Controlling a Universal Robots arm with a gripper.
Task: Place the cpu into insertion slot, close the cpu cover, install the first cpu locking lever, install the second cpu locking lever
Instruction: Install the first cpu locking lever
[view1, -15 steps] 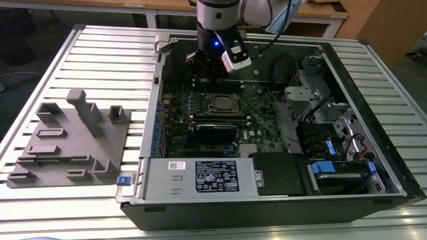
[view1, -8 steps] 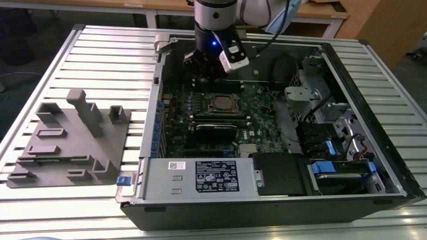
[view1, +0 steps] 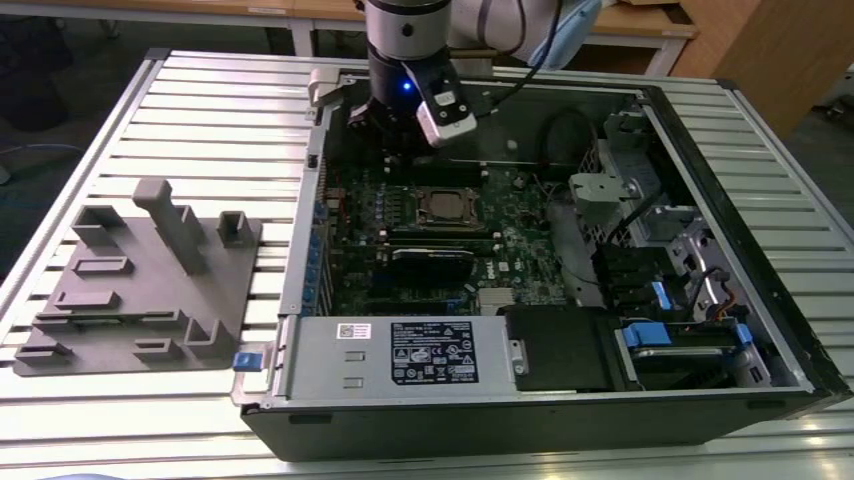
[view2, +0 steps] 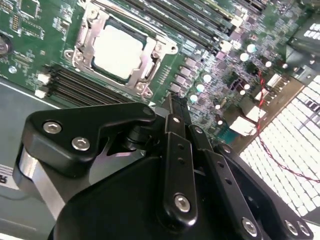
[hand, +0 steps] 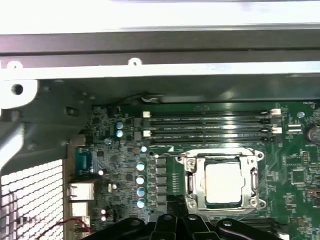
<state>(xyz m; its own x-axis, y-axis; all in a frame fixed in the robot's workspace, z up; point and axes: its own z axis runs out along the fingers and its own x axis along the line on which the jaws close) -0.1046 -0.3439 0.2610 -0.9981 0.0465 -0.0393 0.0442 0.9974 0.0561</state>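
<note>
1. Gripper (view2: 176, 103) fingers (view2: 173, 114) are pressing together, empty, as I am hovering above the board (view2: 30, 31) beside the slot (view2: 141, 89).
2. Cpu (view2: 118, 50) is sitting in the slot, cover (view2: 145, 59) lying flat around it.

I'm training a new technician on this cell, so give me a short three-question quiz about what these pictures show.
1. True or false: the small square silver-grey chip lies on the slatted metal table.
2. The thin square silver metal frame cover is: A) down flat around the chip; B) standing upright; C) off the board.
3. Fill in: the black pincer holds ____.
Key: 1 false; 2 A; 3 nothing.
</note>
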